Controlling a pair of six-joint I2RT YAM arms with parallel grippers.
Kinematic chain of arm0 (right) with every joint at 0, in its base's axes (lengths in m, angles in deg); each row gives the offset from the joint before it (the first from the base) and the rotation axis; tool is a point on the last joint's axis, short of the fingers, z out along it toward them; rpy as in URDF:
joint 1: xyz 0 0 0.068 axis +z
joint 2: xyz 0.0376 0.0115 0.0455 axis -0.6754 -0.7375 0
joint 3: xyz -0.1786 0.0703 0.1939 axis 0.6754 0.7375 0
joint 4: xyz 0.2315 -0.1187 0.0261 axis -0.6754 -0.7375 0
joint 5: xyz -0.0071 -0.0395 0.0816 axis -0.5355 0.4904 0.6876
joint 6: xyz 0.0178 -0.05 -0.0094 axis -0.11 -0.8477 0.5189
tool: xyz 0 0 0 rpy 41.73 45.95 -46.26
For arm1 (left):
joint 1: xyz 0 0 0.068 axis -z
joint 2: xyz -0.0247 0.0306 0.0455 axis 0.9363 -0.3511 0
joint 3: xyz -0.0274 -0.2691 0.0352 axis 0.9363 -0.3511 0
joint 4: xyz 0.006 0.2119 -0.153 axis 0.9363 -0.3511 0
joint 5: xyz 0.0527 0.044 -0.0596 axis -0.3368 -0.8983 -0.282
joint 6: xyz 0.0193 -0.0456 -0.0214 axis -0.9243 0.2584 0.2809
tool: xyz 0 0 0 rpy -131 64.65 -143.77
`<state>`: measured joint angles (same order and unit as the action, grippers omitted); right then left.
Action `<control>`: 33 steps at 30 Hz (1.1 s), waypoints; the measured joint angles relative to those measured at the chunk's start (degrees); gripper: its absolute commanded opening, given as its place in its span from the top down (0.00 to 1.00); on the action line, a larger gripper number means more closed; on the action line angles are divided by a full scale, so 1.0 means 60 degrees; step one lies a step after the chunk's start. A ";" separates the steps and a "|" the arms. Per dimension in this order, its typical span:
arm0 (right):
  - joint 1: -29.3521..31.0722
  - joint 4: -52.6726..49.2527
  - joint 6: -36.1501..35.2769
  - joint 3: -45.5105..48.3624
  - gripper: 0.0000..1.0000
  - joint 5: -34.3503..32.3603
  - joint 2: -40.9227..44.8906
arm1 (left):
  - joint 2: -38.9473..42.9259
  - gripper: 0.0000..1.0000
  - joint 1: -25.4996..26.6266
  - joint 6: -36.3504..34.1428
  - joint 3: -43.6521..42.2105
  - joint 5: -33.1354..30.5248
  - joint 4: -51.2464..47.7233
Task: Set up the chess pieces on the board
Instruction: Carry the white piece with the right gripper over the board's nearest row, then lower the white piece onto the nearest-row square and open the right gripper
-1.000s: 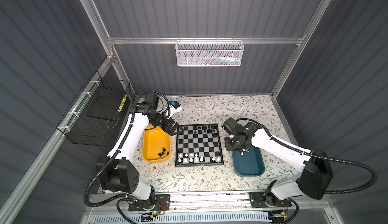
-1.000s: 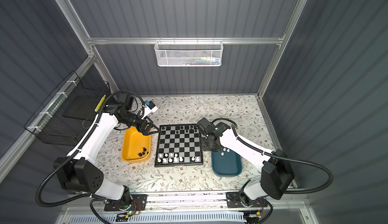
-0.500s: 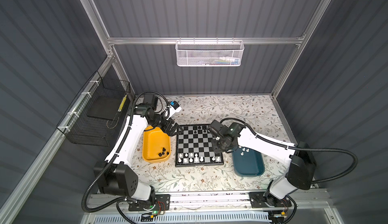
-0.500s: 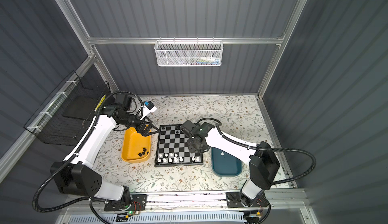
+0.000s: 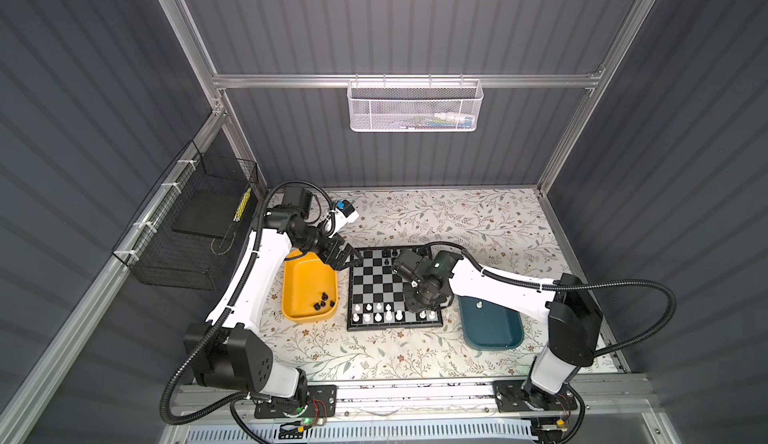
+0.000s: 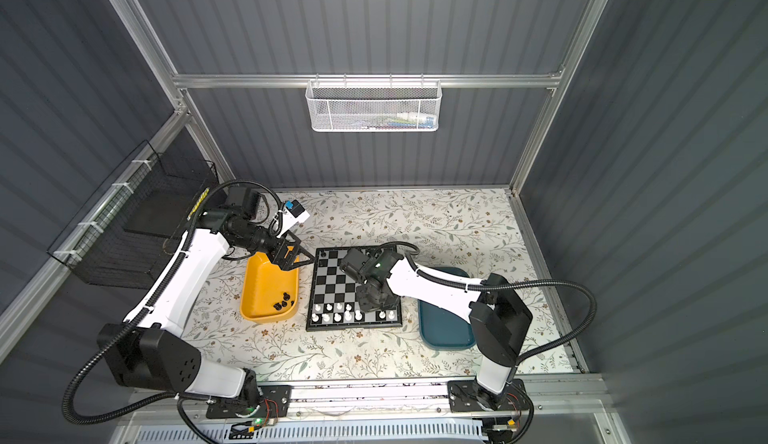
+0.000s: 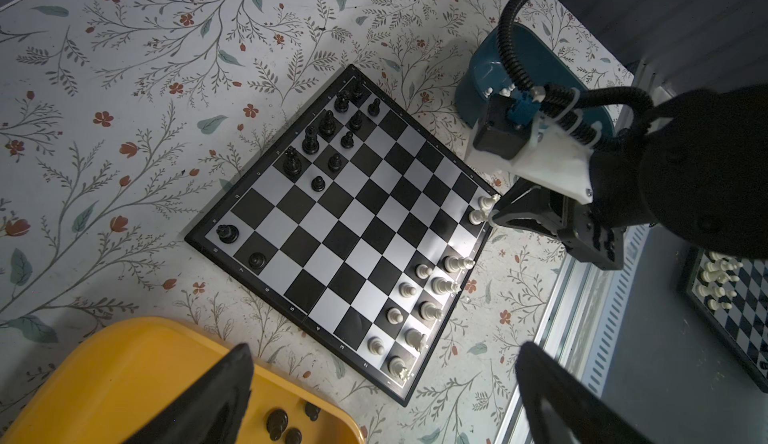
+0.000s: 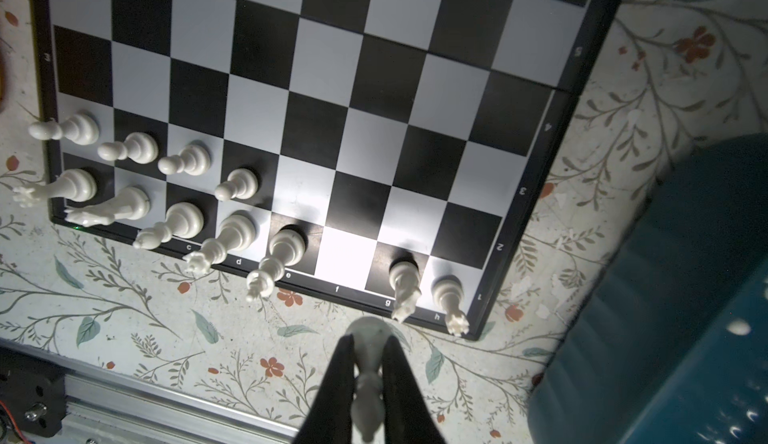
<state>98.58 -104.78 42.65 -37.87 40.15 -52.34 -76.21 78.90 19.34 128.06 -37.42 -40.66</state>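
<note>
- The right gripper (image 8: 368,348) is clamped on a white piece (image 8: 368,383), gripped by its upper part so the round base faces down for seating.
- It hangs by the near rim of the board (image 8: 374,88), close to the vacant back-row square (image 8: 349,254), the probable target.
- The left gripper (image 5: 348,257) is spread wide and empty over the far end of the yellow tray (image 5: 307,279), while black pieces (image 5: 324,299) await pickup in the tray's near right corner.

On the table (image 5: 457,221), the board (image 5: 376,284) was set at the centre. The left tray (image 5: 299,279) was placed just beside it at nine o'clock, the right tray (image 5: 494,329) at four o'clock. Chess pieces (image 5: 387,307) were ranged in two rows along the board's six o'clock edge, and further pieces (image 5: 386,262) at twelve o'clock. Loose pieces (image 5: 323,301) were found in the left tray's five o'clock corner. The held piece (image 8: 365,396) was gripped by the right gripper (image 8: 369,340) near the board's five o'clock corner.
</note>
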 measured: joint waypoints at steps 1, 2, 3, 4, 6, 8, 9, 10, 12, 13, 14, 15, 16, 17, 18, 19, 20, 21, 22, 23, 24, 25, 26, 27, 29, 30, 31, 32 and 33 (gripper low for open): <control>0.0007 0.0018 0.0004 0.0000 0.84 0.0007 -0.0033 | 0.0000 0.00 0.0000 0.0000 0.0000 0.0000 0.0000; 0.0011 0.0047 0.0007 0.0000 0.84 0.0025 -0.0058 | 0.0000 0.00 0.0000 0.0000 0.0000 0.0004 0.0000; 0.0018 0.0073 0.0007 0.0000 0.84 0.0029 -0.0073 | 0.0000 0.00 0.0000 0.0000 0.0000 0.0004 0.0000; 0.0018 0.0113 0.0011 0.0000 0.84 0.0040 -0.0076 | 0.0000 0.00 0.0000 0.0000 0.0000 0.0000 0.0000; 0.0036 0.0189 0.0015 0.0000 0.84 0.0066 -0.0095 | 0.0000 0.00 0.0000 0.0000 0.0000 0.0000 0.0000; 0.0062 0.0240 0.0036 0.0000 0.84 0.0095 -0.0131 | 0.0000 0.00 0.0000 0.0000 0.0000 0.0000 0.0000; 0.0069 0.0262 0.0047 0.0000 0.84 0.0109 -0.0157 | 0.0000 0.00 0.0000 0.0000 0.0000 0.0000 0.0000; 0.0080 0.0288 0.0055 0.0000 0.84 0.0124 -0.0189 | 0.0000 0.01 0.0000 0.0000 0.0000 0.0000 0.0000; 0.0098 0.0342 0.0080 0.0004 0.84 0.0153 -0.0262 | 0.0000 0.00 0.0000 0.0000 0.0000 0.0000 0.0000; 0.0102 0.0372 0.0084 0.0004 0.84 0.0171 -0.0295 | 0.0000 0.01 0.0000 0.0000 0.0000 0.0000 0.0000; 0.0106 0.0408 0.0087 0.0004 0.84 0.0178 -0.0335 | 0.0000 0.00 0.0000 0.0000 0.0000 0.0004 0.0000; 0.0106 0.0430 0.0091 0.0004 0.84 0.0193 -0.0364 | 0.0000 0.00 0.0000 0.0000 0.0000 0.0004 0.0000; 0.0106 0.0441 0.0106 0.0004 0.84 0.0211 -0.0401 | 0.0000 0.01 0.0000 0.0000 0.0000 0.0004 -0.0004; 0.0106 0.0455 0.0109 0.0004 0.84 0.0215 -0.0415 | 0.0000 0.00 0.0000 -0.0004 0.0000 0.0004 -0.0004; 0.0106 0.0477 0.0113 0.0007 0.84 0.0219 -0.0433 | 0.0000 0.01 0.0000 -0.0004 0.0000 0.0007 -0.0007; 0.0106 0.0506 0.0117 0.0007 0.84 0.0226 -0.0455 | 0.0000 0.00 0.0000 -0.0004 0.0000 0.0007 -0.0007; 0.0106 0.0546 0.0117 0.0018 0.84 0.0233 -0.0481 | 0.0000 0.01 0.0000 -0.0004 0.0000 0.0007 -0.0011; 0.0106 0.0583 0.0117 0.0029 0.84 0.0244 -0.0492 | 0.0000 0.00 0.0000 -0.0004 0.0000 0.0007 -0.0011; 0.0106 0.0619 0.0117 0.0058 0.84 0.0244 -0.0503 | 0.0000 0.00 0.0000 -0.0007 0.0000 0.0007 -0.0015; 0.0106 0.0645 0.0124 0.0080 0.84 0.0248 -0.0506 | 0.0000 0.00 0.0000 -0.0007 0.0000 0.0011 -0.0022; 0.0106 0.0663 0.0127 0.0102 0.84 0.0251 -0.0510 | 0.0000 0.00 0.0000 -0.0007 0.0000 0.0011 -0.0033; 0.0106 0.0692 0.0138 0.0131 0.84 0.0255 -0.0521 | 0.0000 0.01 0.0000 -0.0007 0.0000 0.0015 -0.0036; 0.0106 0.0699 0.0146 0.0146 0.84 0.0266 -0.0539 | 0.0000 0.01 0.0000 -0.0007 0.0000 0.0018 -0.0036; 0.0106 0.0718 0.0149 0.0164 0.84 0.0280 -0.0550 | 0.0000 0.00 0.0000 -0.0011 0.0000 0.0022 -0.0040; 0.0109 0.0761 0.0149 0.0197 0.84 0.0291 -0.0597 | 0.0000 0.00 0.0000 -0.0011 0.0000 0.0044 -0.0040; 0.0109 0.0776 0.0153 0.0204 0.84 0.0299 -0.0623 | 0.0000 0.00 0.0000 -0.0011 0.0000 0.0047 -0.0040; 0.0109 0.0805 0.0153 0.0226 0.84 0.0317 -0.0652 | 0.0000 0.00 0.0000 -0.0011 0.0000 0.0051 -0.0040; 0.0109 0.0823 0.0153 0.0248 0.84 0.0321 -0.0667 | 0.0000 0.01 0.0000 -0.0011 0.0000 0.0051 -0.0040; 0.0113 0.0841 0.0153 0.0277 0.84 0.0328 -0.0674 | 0.0000 0.00 0.0000 -0.0011 0.0000 0.0051 -0.0040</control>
<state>99.25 -99.73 43.57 -36.21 42.12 -56.38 -76.21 78.90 19.28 128.06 -37.12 -40.90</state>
